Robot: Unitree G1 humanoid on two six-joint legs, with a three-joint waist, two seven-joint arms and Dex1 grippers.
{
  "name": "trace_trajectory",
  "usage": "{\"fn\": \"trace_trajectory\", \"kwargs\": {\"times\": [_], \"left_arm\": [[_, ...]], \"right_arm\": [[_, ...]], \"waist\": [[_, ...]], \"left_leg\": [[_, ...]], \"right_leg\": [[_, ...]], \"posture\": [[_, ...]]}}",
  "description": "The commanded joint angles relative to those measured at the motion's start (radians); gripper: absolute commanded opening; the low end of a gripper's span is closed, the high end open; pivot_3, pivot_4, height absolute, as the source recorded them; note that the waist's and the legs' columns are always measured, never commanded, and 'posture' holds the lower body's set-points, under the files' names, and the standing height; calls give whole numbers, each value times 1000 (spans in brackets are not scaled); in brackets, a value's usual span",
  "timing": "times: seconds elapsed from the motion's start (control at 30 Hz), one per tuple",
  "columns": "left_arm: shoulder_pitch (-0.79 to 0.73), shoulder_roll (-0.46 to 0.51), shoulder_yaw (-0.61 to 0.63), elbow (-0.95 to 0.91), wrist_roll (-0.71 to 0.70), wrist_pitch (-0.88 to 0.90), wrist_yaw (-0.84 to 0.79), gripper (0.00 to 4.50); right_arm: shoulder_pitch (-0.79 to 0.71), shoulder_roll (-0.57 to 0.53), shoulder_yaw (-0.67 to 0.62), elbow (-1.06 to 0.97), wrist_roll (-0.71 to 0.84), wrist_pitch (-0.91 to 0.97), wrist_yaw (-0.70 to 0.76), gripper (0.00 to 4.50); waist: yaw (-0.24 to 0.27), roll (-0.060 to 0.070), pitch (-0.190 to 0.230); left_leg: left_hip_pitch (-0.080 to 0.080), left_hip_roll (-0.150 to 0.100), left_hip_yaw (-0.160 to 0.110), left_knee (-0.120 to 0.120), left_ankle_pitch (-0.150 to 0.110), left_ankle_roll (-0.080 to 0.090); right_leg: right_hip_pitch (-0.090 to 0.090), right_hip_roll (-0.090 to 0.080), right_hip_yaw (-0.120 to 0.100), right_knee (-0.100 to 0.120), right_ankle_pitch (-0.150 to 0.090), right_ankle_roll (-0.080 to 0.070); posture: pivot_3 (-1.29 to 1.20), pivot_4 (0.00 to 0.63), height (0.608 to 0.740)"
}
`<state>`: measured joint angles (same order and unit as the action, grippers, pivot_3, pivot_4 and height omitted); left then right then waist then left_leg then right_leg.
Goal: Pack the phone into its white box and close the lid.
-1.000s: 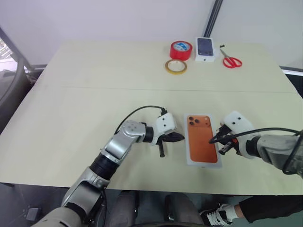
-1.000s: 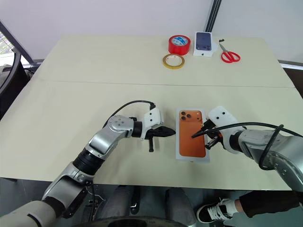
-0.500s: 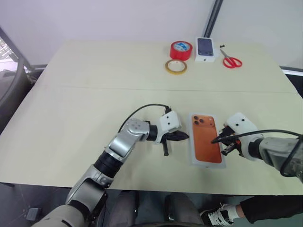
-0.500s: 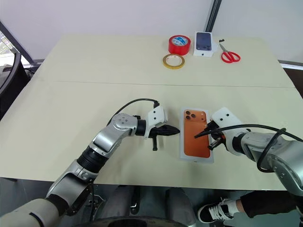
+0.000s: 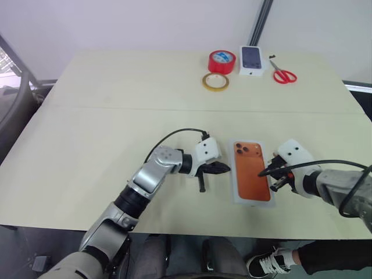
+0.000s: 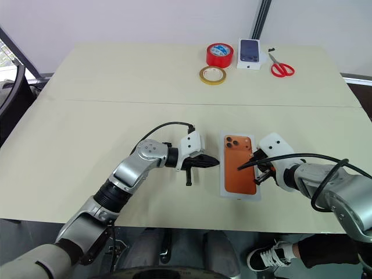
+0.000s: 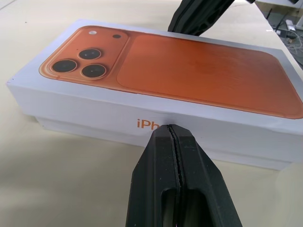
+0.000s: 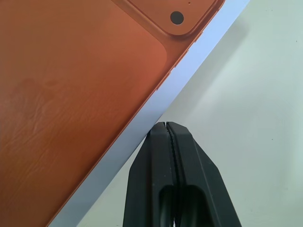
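The white box (image 7: pixel 85 106) lies near the table's front edge with its lid (image 5: pixel 251 174) on. The lid bears an orange phone picture, and a thin strip of the base shows beneath it. The phone itself is hidden. My left gripper (image 5: pixel 228 169) is shut, pointing sideways, with its tip against the box's left long side, at the orange lettering (image 7: pixel 147 124). My right gripper (image 5: pixel 261 172) is shut, its tip resting on the lid's right edge (image 8: pixel 156 111). Neither gripper holds anything.
At the far side of the table are a red tape roll (image 5: pixel 222 60), a tan tape ring (image 5: pixel 215 81), a small white box with a dark phone picture (image 5: pixel 251 60) and red scissors (image 5: pixel 284 75). The table's front edge runs just below the box.
The box and both gripper tips have shifted slightly to the right on the table. Both grippers stay shut.
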<state>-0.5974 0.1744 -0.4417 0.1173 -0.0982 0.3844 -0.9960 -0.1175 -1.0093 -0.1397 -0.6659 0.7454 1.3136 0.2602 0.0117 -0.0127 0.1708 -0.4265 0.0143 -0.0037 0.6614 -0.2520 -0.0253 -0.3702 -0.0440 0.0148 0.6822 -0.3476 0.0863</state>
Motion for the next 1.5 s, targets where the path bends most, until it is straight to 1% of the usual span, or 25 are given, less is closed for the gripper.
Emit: {"fn": "trace_trajectory", "kwargs": {"times": [0.03, 0.17, 0.3, 0.4, 0.47, 0.53, 0.67, 0.77, 0.83, 0.93, 1.0, 1.1, 1.17, 1.27, 1.37, 1.5], "left_arm": [[-22, -8, 20, -2, -14, -7, 10, 0], [-43, -3, 55, 8, -31, 1, 17, 0], [-90, -25, 115, 26, -73, 29, 35, 0], [-128, -59, 108, 60, -66, 17, 49, 0], [-149, -82, 77, 102, -34, -10, 60, 0], [-172, -101, 31, 170, 21, -50, 78, 0], [-194, -112, -45, 295, 113, -120, 87, 0], [-184, -102, -32, 319, 117, -146, 82, 0], [-174, -86, 22, 289, 79, -140, 79, 0], [-154, -34, 171, 182, -37, -70, 80, 0], [-119, 46, 268, 95, -86, -34, 88, 0], [-45, 183, 396, 7, -134, 8, 101, 0], [29, 276, 481, -39, -158, 22, 106, 0], [158, 374, 580, -99, -178, 38, 125, 0], [311, 425, 672, -164, -201, 30, 151, 0], [435, 433, 734, -226, -229, 48, 195, 0]], "right_arm": [[17, -13, -19, -45, -23, -6, 29, 30], [61, -76, -88, -33, -65, -21, 78, 30], [145, -149, -209, -45, -86, -73, 189, 30], [198, -134, -298, -96, -42, -108, 286, 30], [216, -103, -318, -140, 2, -106, 319, 30], [239, -71, -291, -187, 24, -100, 320, 30], [254, -1, -159, -210, -7, -62, 230, 30], [240, 23, -104, -206, -43, -53, 175, 30], [211, 31, -116, -212, -47, -61, 163, 30], [167, 60, -204, -194, -47, -114, 167, 30], [178, 67, -255, -170, -91, -210, 192, 30], [199, 68, -292, -104, -133, -316, 241, 30], [196, 78, -311, -34, -146, -375, 276, 30], [181, 106, -339, 88, -153, -465, 329, 30], [160, 128, -339, 193, -167, -529, 355, 30], [149, 146, -324, 232, -176, -561, 367, 30]], "waist": [[0, 0, 0], [1, 0, 0], [2, 0, 0], [2, 0, 0], [1, 0, 0], [1, 0, 0], [-1, -1, 0], [-1, -1, -1], [-3, -2, -1], [-8, -1, -1], [-12, -1, 0], [-17, -1, -1], [-20, 0, -1], [-22, -1, -1], [-19, -1, 0], [-7, -1, 0]], "left_leg": [[0, 0, 0, 0, 0, 0], [0, 0, 0, 0, 0, 0], [0, -1, 0, 0, 0, 0], [0, -1, 0, 0, 0, 0], [0, -1, 0, 0, 0, 0], [1, -1, -1, 0, 0, 0], [1, -1, -1, 1, 0, 0], [2, -1, -1, 1, 0, 0], [3, -1, -1, 1, 0, 0], [3, 0, -1, 1, 0, 0], [0, 0, -1, 0, 0, 0], [1, 1, -1, 0, 0, 0], [1, 1, -1, 0, 0, 0], [2, 0, -1, 0, 0, 0], [2, 0, -1, 0, 0, 0], [3, 0, -1, 0, 0, 0]], "right_leg": [[0, 0, 0, 0, 0, 0], [0, 0, 0, 0, 0, 0], [0, 0, 0, 0, 0, 0], [1, 0, 0, 0, 0, 0], [1, 1, 0, 0, 0, 1], [2, 1, 0, 0, 0, 1], [2, 2, 0, 0, 0, 1], [3, 1, 0, 0, 0, 1], [4, 1, 0, 0, 0, 1], [3, 1, 0, 0, 0, 1], [0, 1, 0, 2, 0, 1], [0, 1, 0, 1, 0, 1], [1, 1, 0, 1, 0, 1], [2, 0, 0, 1, 0, 1], [2, -1, -1, 0, 0, 1], [3, -2, -1, 0, 0, 1]], "posture": [[0, 150, 725], [0, 150, 725], [0, 150, 725], [0, 150, 725], [0, 150, 725], [0, 150, 725], [0, 150, 725], [0, 150, 725], [0, 150, 725], [0, 150, 725], [0, 150, 725], [0, 150, 725], [0, 150, 725], [0, 150, 725], [0, 150, 725], [0, 150, 725]]}}
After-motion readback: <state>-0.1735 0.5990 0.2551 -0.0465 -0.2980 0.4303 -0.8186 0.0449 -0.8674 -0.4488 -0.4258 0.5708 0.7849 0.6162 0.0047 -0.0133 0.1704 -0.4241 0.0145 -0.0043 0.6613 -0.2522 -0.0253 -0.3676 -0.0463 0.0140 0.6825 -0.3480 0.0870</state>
